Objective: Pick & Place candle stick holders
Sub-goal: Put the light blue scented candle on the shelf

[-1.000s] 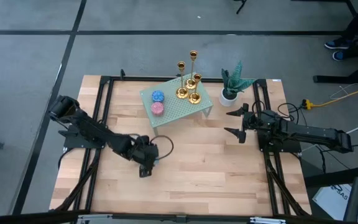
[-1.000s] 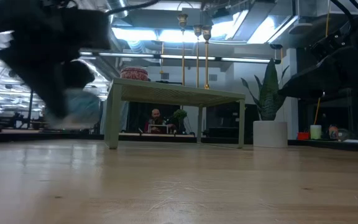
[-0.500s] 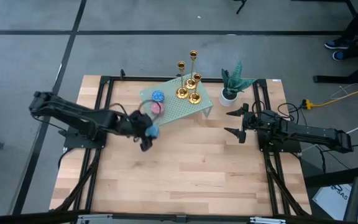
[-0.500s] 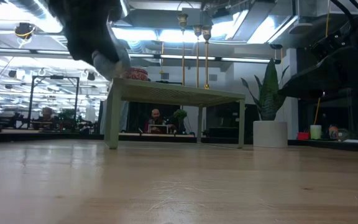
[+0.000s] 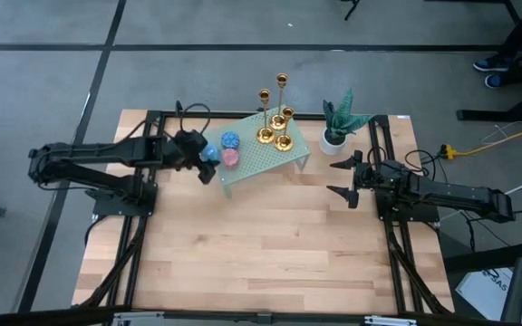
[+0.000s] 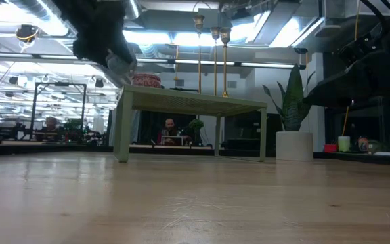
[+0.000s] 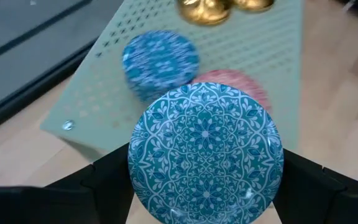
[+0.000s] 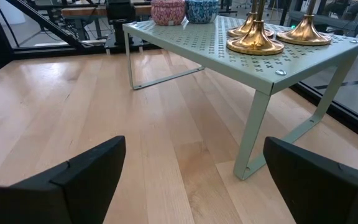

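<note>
Atop green shelf (image 5: 270,156), candle stick holders (image 5: 276,127) stand apart from left tool (image 5: 208,169).

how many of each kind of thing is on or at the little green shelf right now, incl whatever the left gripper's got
gold candle stick holders: 3
blue patterned tins: 2, one on the green shelf, one in the left gripper
pink tin: 1
potted plant: 1
total: 7

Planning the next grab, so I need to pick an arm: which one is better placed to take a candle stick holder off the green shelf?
Probably the right. Its right gripper is open and empty beside the green shelf, facing the candle stick holders. The left gripper is shut on a light blue patterned tin at the shelf's far end.
</note>
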Robot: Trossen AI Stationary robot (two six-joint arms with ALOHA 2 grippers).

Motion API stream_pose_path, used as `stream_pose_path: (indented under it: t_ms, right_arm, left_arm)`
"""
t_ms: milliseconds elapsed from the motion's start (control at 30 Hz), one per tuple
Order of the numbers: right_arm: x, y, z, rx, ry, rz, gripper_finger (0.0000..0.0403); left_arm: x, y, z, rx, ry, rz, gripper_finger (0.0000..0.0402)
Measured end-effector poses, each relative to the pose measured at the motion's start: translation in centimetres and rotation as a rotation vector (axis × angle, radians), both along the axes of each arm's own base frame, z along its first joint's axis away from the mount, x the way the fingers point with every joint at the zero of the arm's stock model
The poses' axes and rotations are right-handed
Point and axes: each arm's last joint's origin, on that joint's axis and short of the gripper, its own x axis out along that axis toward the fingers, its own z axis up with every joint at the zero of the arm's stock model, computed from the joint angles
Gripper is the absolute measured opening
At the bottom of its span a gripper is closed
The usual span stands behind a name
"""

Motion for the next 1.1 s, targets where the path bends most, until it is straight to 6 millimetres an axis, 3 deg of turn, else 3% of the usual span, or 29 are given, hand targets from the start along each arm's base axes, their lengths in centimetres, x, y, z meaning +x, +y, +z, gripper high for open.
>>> stream_pose_path:
  t_ms: [367,1100]
  right_arm:
    - [0.0,0.0,0.0,0.0,0.0,0.0,0.0385]
    - [0.0,0.0,0.0,0.0,0.0,0.0,0.0385]
  left_arm:
    - [-0.6,4.3,-2.2,-0.101,0.201,0.048,0.0297]
    - [1.6,6.2,-3.2,-0.098,0.165,0.019,0.0297]
